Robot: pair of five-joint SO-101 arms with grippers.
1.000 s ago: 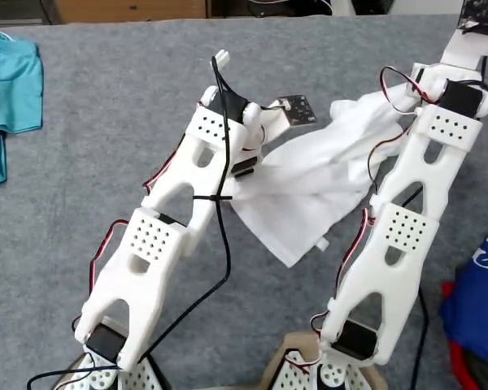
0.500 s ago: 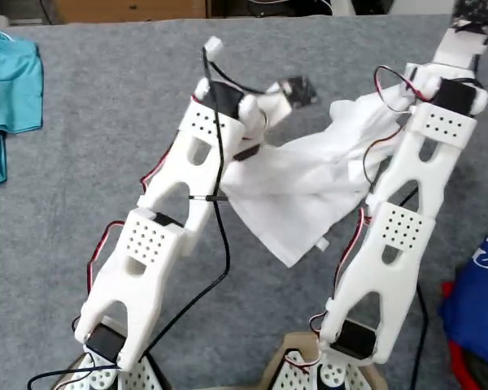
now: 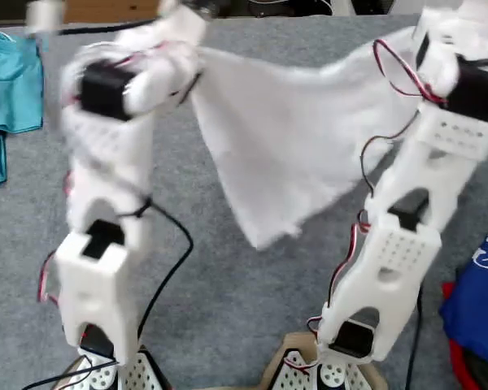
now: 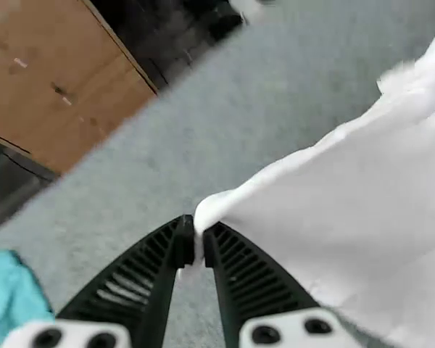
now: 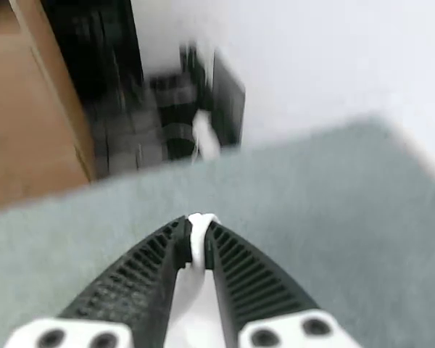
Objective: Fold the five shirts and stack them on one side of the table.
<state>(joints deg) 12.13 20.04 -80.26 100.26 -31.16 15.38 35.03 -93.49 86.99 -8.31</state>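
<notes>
One white fabric shirt [image 3: 293,138] hangs spread above the grey desk [image 3: 228,317], one corner pinched in the left hand [image 4: 194,243], another in the right hand [image 5: 197,243]. One teal shirt [image 3: 8,73] lies at the left edge. One blue shirt [image 3: 480,301] lies at the right edge, on one red cloth [image 3: 465,372].

A grey, carpet-like desk [image 3: 228,309] spread under everything. Beyond its far edge stood a brown wooden cabinet [image 4: 51,80], blurred dark equipment [image 5: 177,109] beside it, and a white wall [image 5: 312,58].

Overhead camera, two wrist close-ups on shirt [image 3: 285,138]
</notes>
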